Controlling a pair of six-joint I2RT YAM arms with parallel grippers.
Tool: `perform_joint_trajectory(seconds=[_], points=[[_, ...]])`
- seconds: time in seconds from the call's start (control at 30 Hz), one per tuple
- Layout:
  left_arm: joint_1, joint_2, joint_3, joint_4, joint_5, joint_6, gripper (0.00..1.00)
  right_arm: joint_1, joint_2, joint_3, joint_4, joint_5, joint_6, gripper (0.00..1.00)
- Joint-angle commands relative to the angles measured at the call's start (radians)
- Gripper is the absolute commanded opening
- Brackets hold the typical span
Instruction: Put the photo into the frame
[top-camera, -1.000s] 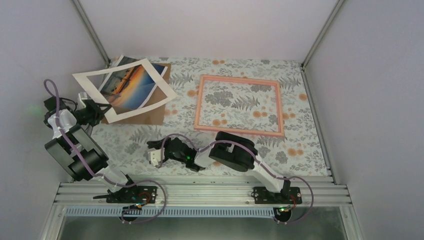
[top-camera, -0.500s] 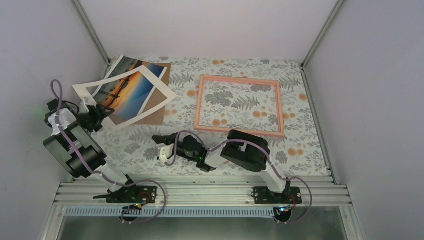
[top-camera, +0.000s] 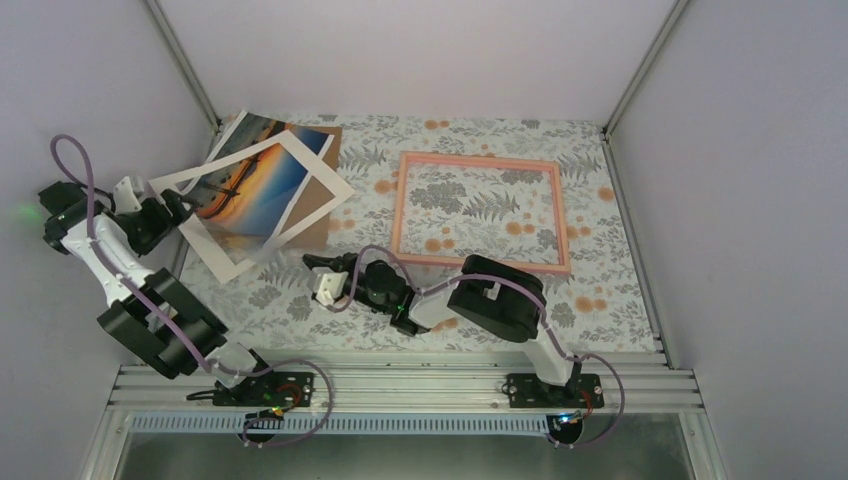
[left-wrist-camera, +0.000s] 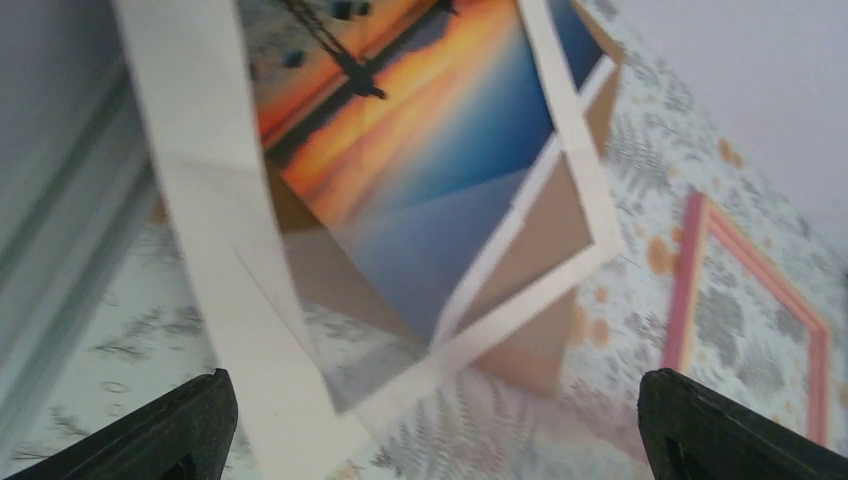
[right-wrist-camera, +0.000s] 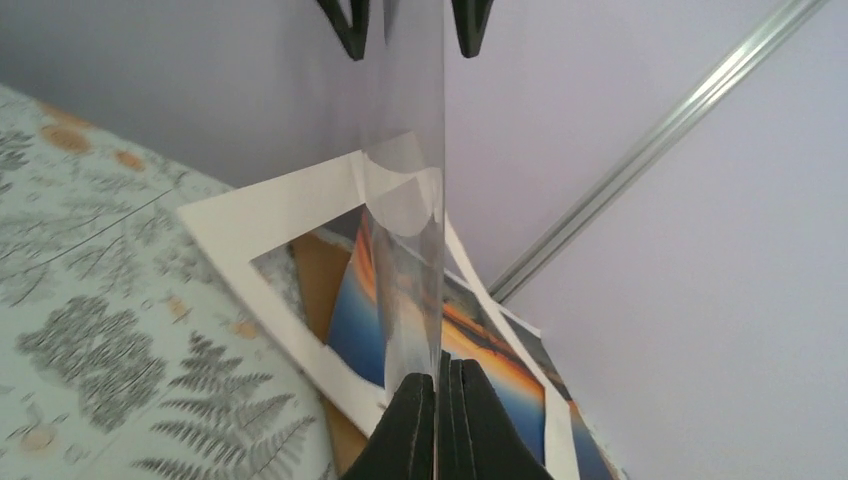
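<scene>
My left claw (top-camera: 178, 208) stood spread wide at the far left of the table (top-camera: 600, 290), its fingers (left-wrist-camera: 190, 425) well apart and gripping nothing. The left corner of the white mat border (top-camera: 200, 240) lay just beside it, though I could not tell whether they touched. That border sat askew, part of it bowed up off the surface. Under it, in the far-left corner, lay the photo (top-camera: 250, 180), picture side up with its orange and blue sunset showing through the opening. Beneath the photo was a brown cardboard sheet (top-camera: 315, 222), its right edge sticking out past the border. The frame (top-camera: 478, 158), pink and thin-edged, lay flat to the right of that pile and well apart from it, with only the leafy tablecloth showing inside it. My right claw (right-wrist-camera: 438, 405) was well above the cloth between the pile and the frame's near-left corner. It was pressed together, pinching the edge of a clear sheet (right-wrist-camera: 410, 260) that stood up from its tips.
</scene>
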Motion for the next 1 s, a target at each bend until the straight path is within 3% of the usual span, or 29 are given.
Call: perform_joint_trajectory(seconds=[0.0, 0.2, 0.47, 0.67, 0.83, 0.97], points=[[0.001, -0.027, -0.025, -0.156, 0.161, 0.036, 1.0, -0.007, 0.022, 0.086, 0.037, 0.062, 0.045, 0.03], [0.001, -0.072, -0.152, -0.107, 0.246, -0.042, 1.0, -0.003, 0.084, 0.173, 0.009, 0.064, 0.029, 0.03], [-0.013, -0.035, -0.069, -0.108, 0.272, -0.074, 1.0, 0.008, 0.131, 0.201, 0.005, 0.033, 0.001, 0.03], [-0.068, -0.038, -0.155, -0.043, 0.236, -0.168, 1.0, 0.01, 0.146, 0.207, 0.022, 0.028, -0.014, 0.03], [-0.137, -0.009, -0.145, -0.007, 0.217, -0.218, 0.7, 0.012, 0.143, 0.195, 0.028, 0.025, -0.033, 0.03], [-0.145, 0.003, -0.093, -0.018, 0.212, -0.204, 0.31, 0.012, 0.135, 0.183, 0.032, 0.012, -0.041, 0.03]])
